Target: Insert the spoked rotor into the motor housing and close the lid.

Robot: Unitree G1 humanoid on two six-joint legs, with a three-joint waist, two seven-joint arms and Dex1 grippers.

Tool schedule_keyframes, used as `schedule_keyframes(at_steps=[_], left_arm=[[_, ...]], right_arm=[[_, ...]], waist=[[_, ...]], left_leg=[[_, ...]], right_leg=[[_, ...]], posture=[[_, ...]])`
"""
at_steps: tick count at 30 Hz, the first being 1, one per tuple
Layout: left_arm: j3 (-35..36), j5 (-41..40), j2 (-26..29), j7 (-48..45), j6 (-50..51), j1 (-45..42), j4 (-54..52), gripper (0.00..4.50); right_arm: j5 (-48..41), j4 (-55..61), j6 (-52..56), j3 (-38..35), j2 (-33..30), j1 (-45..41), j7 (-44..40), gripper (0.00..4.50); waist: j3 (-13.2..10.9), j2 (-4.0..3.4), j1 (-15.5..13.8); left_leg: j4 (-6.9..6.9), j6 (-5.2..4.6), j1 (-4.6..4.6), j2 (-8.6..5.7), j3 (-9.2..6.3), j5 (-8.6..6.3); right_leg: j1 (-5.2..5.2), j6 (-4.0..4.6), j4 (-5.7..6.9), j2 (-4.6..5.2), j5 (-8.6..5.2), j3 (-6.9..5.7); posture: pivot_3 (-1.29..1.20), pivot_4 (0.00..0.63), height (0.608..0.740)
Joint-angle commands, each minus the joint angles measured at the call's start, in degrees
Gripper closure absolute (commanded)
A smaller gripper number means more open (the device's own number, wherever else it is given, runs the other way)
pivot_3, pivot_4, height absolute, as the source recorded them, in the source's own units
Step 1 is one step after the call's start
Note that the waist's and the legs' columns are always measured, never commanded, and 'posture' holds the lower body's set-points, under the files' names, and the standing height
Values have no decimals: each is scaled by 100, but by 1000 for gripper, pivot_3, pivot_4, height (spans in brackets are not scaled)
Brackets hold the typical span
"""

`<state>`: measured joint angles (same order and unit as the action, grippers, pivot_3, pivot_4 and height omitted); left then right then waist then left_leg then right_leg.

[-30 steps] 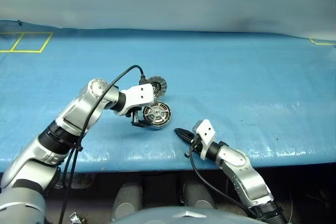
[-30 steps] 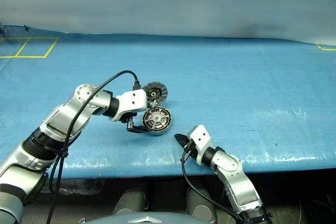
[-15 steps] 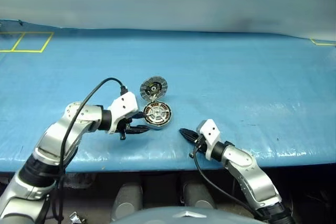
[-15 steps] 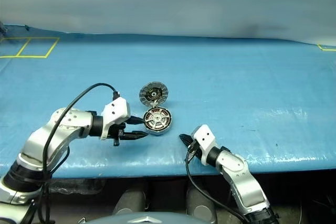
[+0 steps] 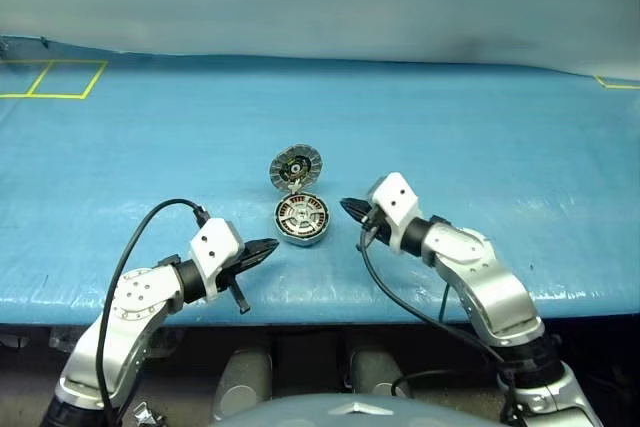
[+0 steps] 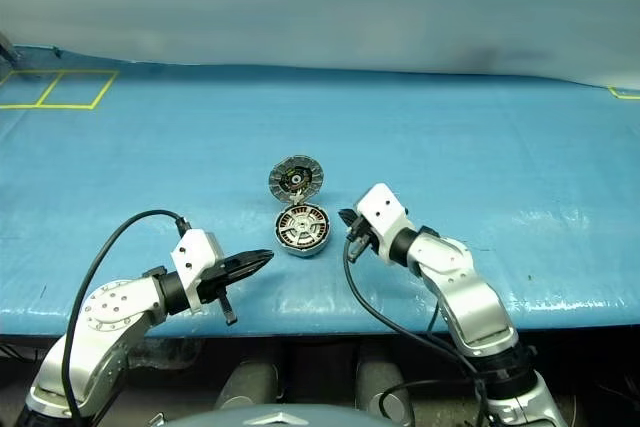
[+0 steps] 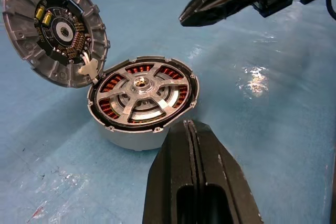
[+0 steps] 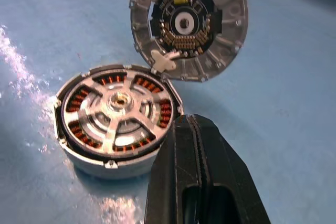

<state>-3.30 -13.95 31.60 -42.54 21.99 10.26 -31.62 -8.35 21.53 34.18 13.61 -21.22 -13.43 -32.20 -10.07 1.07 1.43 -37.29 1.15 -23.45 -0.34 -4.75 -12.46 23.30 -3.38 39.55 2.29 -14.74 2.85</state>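
Note:
The motor housing (image 5: 301, 237) stands near the middle of the blue table. The spoked rotor (image 7: 140, 95) lies inside it, silver spokes over the copper windings. The lid (image 5: 293, 167) is hinged open behind the housing and tilts back, its inner face with the dark hub showing (image 8: 188, 24). My left gripper (image 5: 270, 246) is shut and empty, a short way to the front left of the housing, pointing at it. My right gripper (image 5: 348, 209) is shut and empty too, close by the housing's right side and raised off the table.
A blue sheet (image 5: 480, 147) covers the table, whose front edge (image 5: 330, 297) runs just below both grippers. Yellow tape squares (image 5: 50, 80) mark the far left, and a yellow corner (image 5: 612, 80) marks the far right. Black cables loop from both wrists.
My left gripper let go at the housing, drew back toward the front edge and shut. The right gripper rose and moved forward to the housing's right side.

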Motion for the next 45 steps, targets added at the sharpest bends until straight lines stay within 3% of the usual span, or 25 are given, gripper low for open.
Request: schedule_keyframes(at_steps=[1,8,16,28,30,34,37,45], left_arm=[[-48,7,-101,119,-243,2,-70,4480],[-154,103,-64,239,-275,90,-15,4480],[-156,-87,-41,201,-204,185,-33,4480],[537,-366,-108,272,-535,-122,321,4480],[784,-416,-119,312,-691,-325,600,4480],[1314,-1336,210,-247,-21,-1081,1333,4480],[1460,-1592,349,-454,212,-1708,1981,4480],[1129,-1393,235,-1091,166,-3725,4475,4480]], right_arm=[[30,-281,105,289,358,-425,102,4500],[205,-1219,-84,731,994,-911,167,4500],[327,-1642,-263,902,995,-593,67,4500],[-48,186,86,764,827,-66,-69,4500],[-31,433,137,764,710,161,-10,4500],[35,783,174,787,475,758,144,4500],[-10,953,161,798,416,1021,202,4500],[75,1079,-495,498,404,1896,591,4500]], waist=[[0,0,2],[0,-1,32],[1,-4,67],[-1,-8,63],[-1,-8,61],[-1,-6,11],[-2,-8,46],[0,-3,49]], left_leg=[[0,0,-1,0,1,0],[16,-1,-4,-1,0,0],[28,-4,-8,1,-2,-2],[29,-4,23,6,-12,-2],[30,-4,23,5,-10,-2],[29,-4,19,3,-18,-2],[25,-4,19,4,-16,-2],[28,-4,16,-1,-22,-1]], right_leg=[[1,1,-2,0,1,0],[3,-1,-23,-2,40,-4],[-7,-15,-63,-4,57,-6],[-46,-12,-71,-6,21,-16],[-46,-11,-73,-4,21,-15],[-46,-11,-75,-4,21,-24],[-47,-11,-75,-5,20,-25],[-50,-48,-82,-9,40,-27]], posture=[[0,150,740],[0,150,740],[0,150,740],[0,150,740],[0,150,740],[0,150,740],[0,150,740],[0,150,740]])
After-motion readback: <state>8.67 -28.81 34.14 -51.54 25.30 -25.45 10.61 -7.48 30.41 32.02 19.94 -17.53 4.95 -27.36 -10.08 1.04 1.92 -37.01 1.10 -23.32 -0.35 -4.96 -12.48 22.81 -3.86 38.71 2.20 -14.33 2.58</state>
